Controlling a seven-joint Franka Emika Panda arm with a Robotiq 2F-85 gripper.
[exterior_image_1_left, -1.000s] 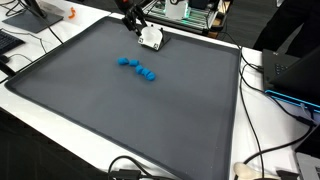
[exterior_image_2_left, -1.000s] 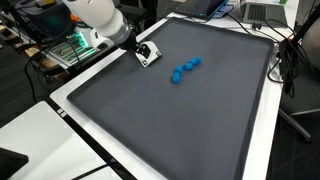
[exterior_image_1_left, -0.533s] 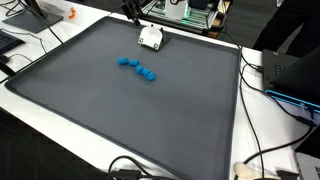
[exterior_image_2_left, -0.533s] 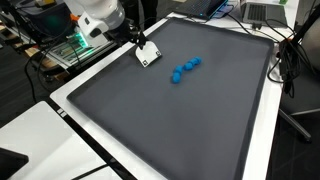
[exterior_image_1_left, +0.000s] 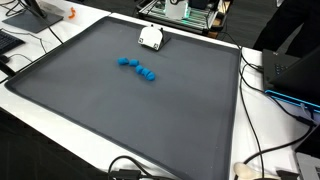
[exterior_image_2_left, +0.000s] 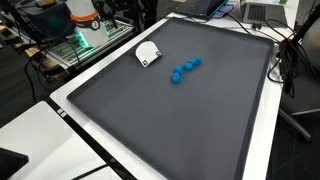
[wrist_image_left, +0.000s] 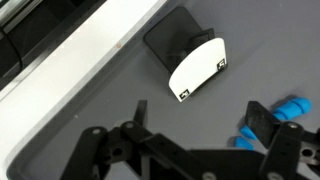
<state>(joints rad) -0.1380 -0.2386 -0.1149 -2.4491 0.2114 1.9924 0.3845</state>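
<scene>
A small white block with a black base (wrist_image_left: 195, 65) lies on the dark grey mat (wrist_image_left: 90, 110), near the mat's far edge in both exterior views (exterior_image_1_left: 151, 37) (exterior_image_2_left: 147, 54). My gripper (wrist_image_left: 200, 116) hovers above the mat just short of the block, open, with nothing between its fingers (wrist_image_left: 140, 110). A short row of blue pieces (exterior_image_1_left: 138, 67) (exterior_image_2_left: 185, 68) lies near the mat's middle; in the wrist view some show beside and partly behind the right finger (wrist_image_left: 291, 105). The arm is out of the first exterior view but still shows near the top of the second.
The mat sits on a white table (exterior_image_1_left: 255, 120) with a raised rim (wrist_image_left: 70, 55). Cables (exterior_image_1_left: 262, 160) and a laptop (exterior_image_1_left: 290, 75) lie along one side. Electronics racks (exterior_image_1_left: 190, 12) (exterior_image_2_left: 85, 45) stand beyond the far edge.
The gripper has let go of the white block, opened fully and risen away, leaving the first exterior view. The block stays where it was set down. The blue pieces have not moved.
</scene>
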